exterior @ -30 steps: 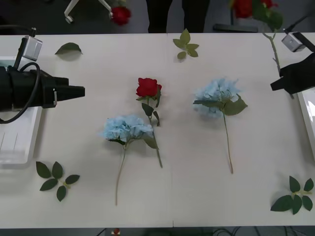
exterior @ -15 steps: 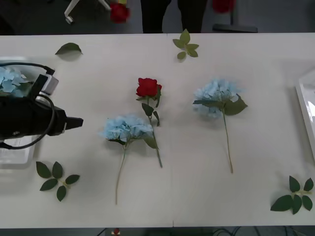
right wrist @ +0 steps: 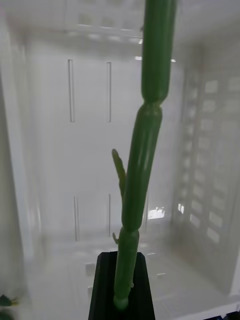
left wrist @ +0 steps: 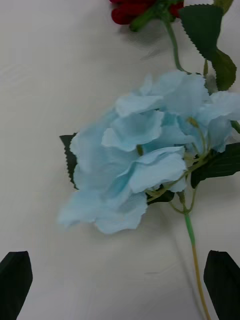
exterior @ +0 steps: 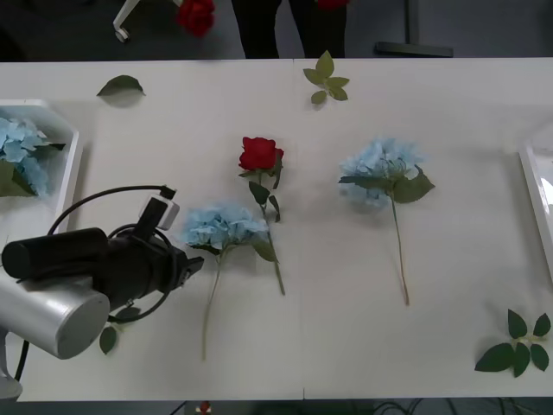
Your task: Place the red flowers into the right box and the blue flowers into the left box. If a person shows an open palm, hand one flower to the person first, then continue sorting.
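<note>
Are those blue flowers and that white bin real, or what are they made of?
The blue flower looks artificial: its petals have a matte, cloth-like weave and sit on a smooth, plastic-looking green stem. The right box seems to be moulded white plastic, slightly glossy, with ribbed and slotted walls. Both are judged by look alone.
</note>
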Robot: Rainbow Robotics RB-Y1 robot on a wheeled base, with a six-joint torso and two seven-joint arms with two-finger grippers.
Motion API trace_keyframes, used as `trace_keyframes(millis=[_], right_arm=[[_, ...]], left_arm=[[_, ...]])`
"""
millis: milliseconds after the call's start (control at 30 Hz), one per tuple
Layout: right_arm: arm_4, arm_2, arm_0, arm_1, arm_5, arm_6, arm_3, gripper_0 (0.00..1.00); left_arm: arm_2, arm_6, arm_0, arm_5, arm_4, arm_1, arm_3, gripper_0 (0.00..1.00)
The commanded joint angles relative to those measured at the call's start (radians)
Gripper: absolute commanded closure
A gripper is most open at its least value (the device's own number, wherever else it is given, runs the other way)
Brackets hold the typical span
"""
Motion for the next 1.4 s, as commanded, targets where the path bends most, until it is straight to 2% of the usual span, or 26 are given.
trace_keyframes(millis=[33, 233, 533, 867, 900, 933, 1033, 1067, 1233, 1267, 1333, 1400], right_arm=[[0.041, 0.039, -0.003, -0.022, -0.062, 0.057, 0.065, 1.00], [0.064, 0.113, 0.014, -0.022, -0.194, 0.117, 0.159, 1.00], [0.184, 0.143, 0.014, 0.012, -0.246, 0.118, 0.218, 1.00], [0.221, 0.271, 0.014, 0.012, -0.401, 0.109, 0.306, 1.00], [0.227, 0.284, 0.014, 0.012, -0.420, 0.108, 0.314, 1.00], [0.236, 0.301, 0.014, 0.012, -0.444, 0.106, 0.324, 1.00], [0.236, 0.338, 0.014, 0.012, -0.493, 0.097, 0.346, 1.00], [0.235, 0.343, 0.014, 0.012, -0.498, 0.094, 0.346, 1.00], [0.244, 0.343, 0.014, 0.024, -0.506, 0.088, 0.341, 1.00], [0.244, 0.343, 0.014, 0.024, -0.504, 0.088, 0.340, 0.92], [0.244, 0.343, 0.014, 0.024, -0.506, 0.088, 0.333, 0.65], [0.244, 0.343, 0.014, 0.024, -0.504, 0.089, 0.335, 0.54]], left_arm=[[-0.063, 0.040, 0.026, -0.049, -0.093, -0.025, -0.027, 0.00], [-0.155, 0.065, 0.022, -0.068, -0.228, -0.049, 0.011, 0.00], [-0.224, 0.086, -0.010, -0.267, -0.372, -0.118, 0.251, 0.00], [-0.238, 0.094, -0.075, -0.273, -0.400, -0.183, 0.347, 0.00], [-0.238, 0.095, -0.078, -0.273, -0.401, -0.183, 0.350, 0.05], [-0.238, 0.095, -0.079, -0.273, -0.401, -0.183, 0.352, 0.23], [-0.238, 0.095, -0.081, -0.273, -0.403, -0.183, 0.352, 0.88], [-0.238, 0.095, -0.081, -0.273, -0.403, -0.183, 0.352, 1.00], [-0.238, 0.101, -0.081, -0.273, -0.403, -0.180, 0.352, 1.00], [-0.238, 0.103, -0.081, -0.273, -0.403, -0.178, 0.350, 1.00], [-0.233, 0.109, -0.086, -0.273, -0.398, -0.174, 0.346, 1.00], [-0.224, 0.114, -0.087, -0.273, -0.383, -0.169, 0.332, 1.00]])
